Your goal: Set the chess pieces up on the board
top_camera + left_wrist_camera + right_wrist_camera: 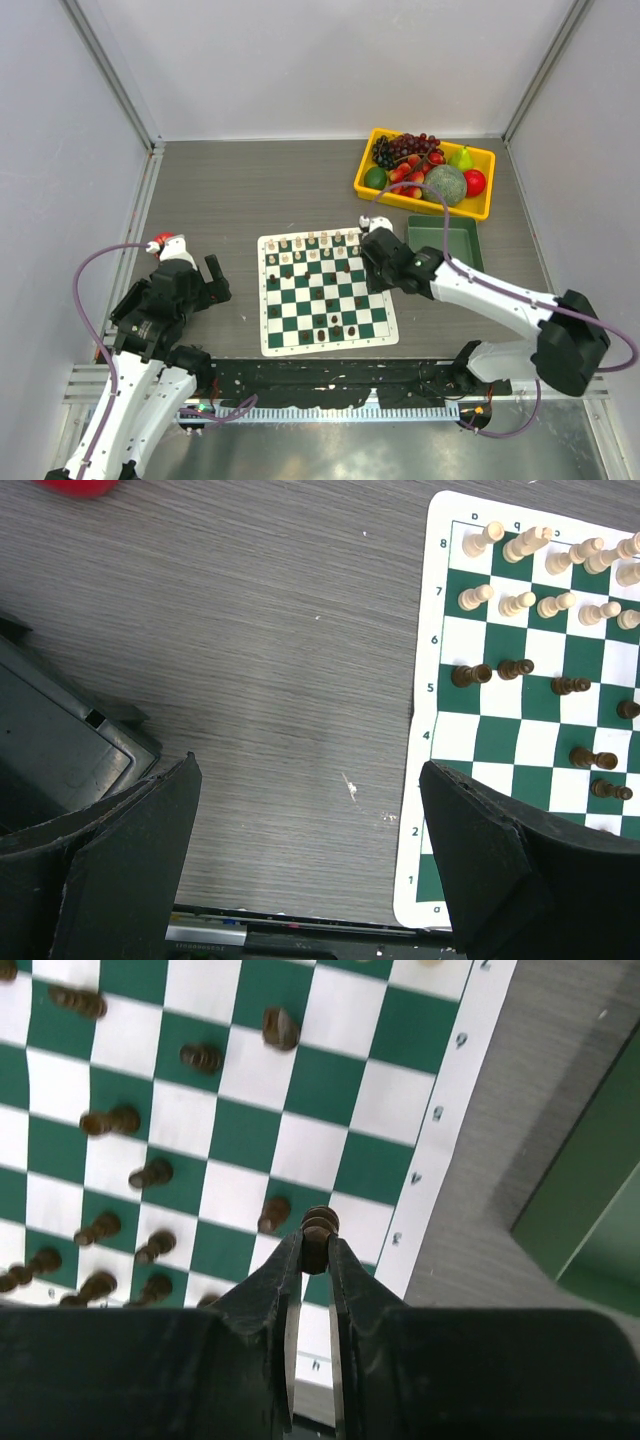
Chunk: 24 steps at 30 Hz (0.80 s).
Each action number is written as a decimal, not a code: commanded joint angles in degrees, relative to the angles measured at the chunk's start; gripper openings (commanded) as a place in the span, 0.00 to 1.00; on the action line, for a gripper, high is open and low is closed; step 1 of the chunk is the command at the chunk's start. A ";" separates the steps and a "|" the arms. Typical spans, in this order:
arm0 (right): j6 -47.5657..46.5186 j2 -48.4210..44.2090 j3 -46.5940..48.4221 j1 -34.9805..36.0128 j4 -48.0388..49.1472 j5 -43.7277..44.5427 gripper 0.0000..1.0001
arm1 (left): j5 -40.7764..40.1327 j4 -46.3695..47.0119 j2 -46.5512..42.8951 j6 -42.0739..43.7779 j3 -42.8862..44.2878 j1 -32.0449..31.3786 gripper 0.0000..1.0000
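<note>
Setting: grey wood-grain table, closed in by plain white walls.

Far left: a small red and white thing by the left arm; what it is cannot be told.

Left gripper: fingers spread as wide as they go, nothing between them. It hangs over bare table just beside the left border of the board.

Board: flat green-and-white checked mat with a white border, lying in the middle of the table in front of both arms.

Cream pieces: lined up on the two far rows of the board. In the left wrist view most of them appear tilted.

Dark pieces: scattered over the middle and near rows, in no order. One group sits close together at the near edge.

Right gripper: fingers drawn almost together, pinching one dark piece by its head, with its foot showing beyond the tips. It is held over the squares next to the right border. Whether its foot touches the mat cannot be told.

Green bin: on the table just right of the board, behind the right arm.

Yellow tray: at the far right, touching the bin's far side, filled with fruit.
</note>
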 commanded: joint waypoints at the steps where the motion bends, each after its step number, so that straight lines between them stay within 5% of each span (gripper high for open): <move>1: 4.85 -7.39 -5.50 4.64 -2.11 3.03 0.11 | 0.36 2.21 -0.78 -0.65 -0.05 0.28 0.99; 13: 13.39 -5.57 -10.71 17.12 0.61 6.73 0.12 | 0.71 2.47 -1.31 -0.73 -0.23 0.28 0.99; 24: 13.92 -2.75 -10.09 19.06 -0.09 6.20 0.12 | 0.71 2.56 -1.75 -0.65 -0.14 0.28 0.99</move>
